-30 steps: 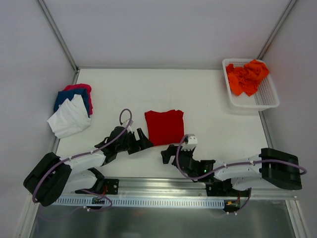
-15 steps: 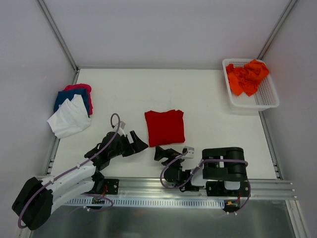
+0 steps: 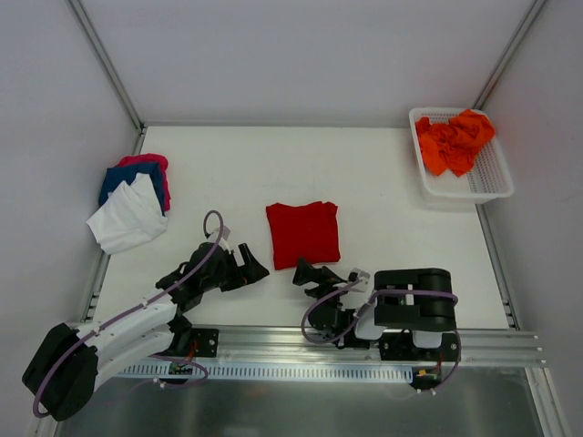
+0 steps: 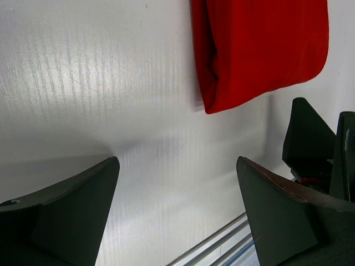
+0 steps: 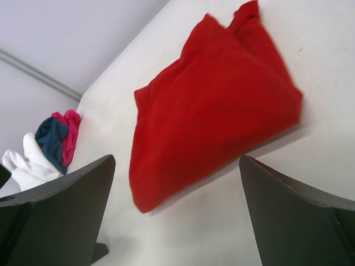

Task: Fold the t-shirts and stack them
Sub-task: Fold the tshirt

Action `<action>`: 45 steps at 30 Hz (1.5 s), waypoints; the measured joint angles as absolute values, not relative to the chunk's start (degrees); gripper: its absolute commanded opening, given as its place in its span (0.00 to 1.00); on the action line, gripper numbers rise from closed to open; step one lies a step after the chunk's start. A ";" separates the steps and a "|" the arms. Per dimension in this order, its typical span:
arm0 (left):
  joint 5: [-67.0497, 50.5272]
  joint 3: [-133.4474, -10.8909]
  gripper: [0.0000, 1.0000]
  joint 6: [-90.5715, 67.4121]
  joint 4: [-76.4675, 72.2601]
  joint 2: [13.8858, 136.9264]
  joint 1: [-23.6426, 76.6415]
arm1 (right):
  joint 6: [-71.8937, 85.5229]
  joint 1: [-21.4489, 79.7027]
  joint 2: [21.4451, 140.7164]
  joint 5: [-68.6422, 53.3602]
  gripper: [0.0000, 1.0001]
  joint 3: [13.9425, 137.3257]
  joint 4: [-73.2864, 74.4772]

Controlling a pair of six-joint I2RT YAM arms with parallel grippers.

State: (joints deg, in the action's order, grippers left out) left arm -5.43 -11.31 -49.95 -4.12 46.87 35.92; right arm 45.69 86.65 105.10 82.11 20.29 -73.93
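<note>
- My left gripper point(image 3: 252, 262): fingers spread wide, nothing between them, low over the table point(image 3: 383, 182), just beside the near left corner of the deep red t-shirt point(image 3: 303, 233), not touching it.
- My right gripper point(image 3: 303, 273): fingers wide too, empty, pointing at the near edge of the deep red t-shirt, close but apart.
- Deep red t-shirt: folded flat, mid-table.
- White tee point(image 3: 127, 217), blue tee point(image 3: 132, 177) and pink tee point(image 3: 146, 162): piled at the left edge.
- Orange tees point(image 3: 454, 141): crumpled in the basket point(image 3: 492, 182), far right corner.
</note>
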 measured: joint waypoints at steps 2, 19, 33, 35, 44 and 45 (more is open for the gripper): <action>-5.43 -11.33 0.90 -49.93 -4.10 46.85 35.92 | 47.03 85.86 104.27 82.76 0.99 18.74 -73.95; -5.23 -12.29 0.89 -49.95 -3.64 48.03 35.92 | 56.64 81.49 104.73 80.49 0.99 17.93 -74.35; -4.73 -15.99 0.89 -49.98 -7.60 57.36 35.92 | -8.34 95.33 69.84 83.55 0.99 23.62 -76.07; -5.45 -16.32 0.89 -50.00 -8.82 58.67 35.92 | -12.27 95.61 68.10 83.83 0.99 23.05 -76.31; -6.79 -16.36 0.89 -50.15 -10.79 59.99 35.92 | -11.40 96.57 72.60 84.82 0.99 20.60 -76.03; -6.85 -16.36 0.90 -50.17 -10.79 59.99 35.92 | -10.22 96.68 73.01 84.79 0.99 20.27 -76.01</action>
State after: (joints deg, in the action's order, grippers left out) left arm -6.85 -16.36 -50.17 -10.79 59.99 35.92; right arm -10.22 96.68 73.01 84.79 20.27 -76.01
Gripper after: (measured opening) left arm 0.892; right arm 0.993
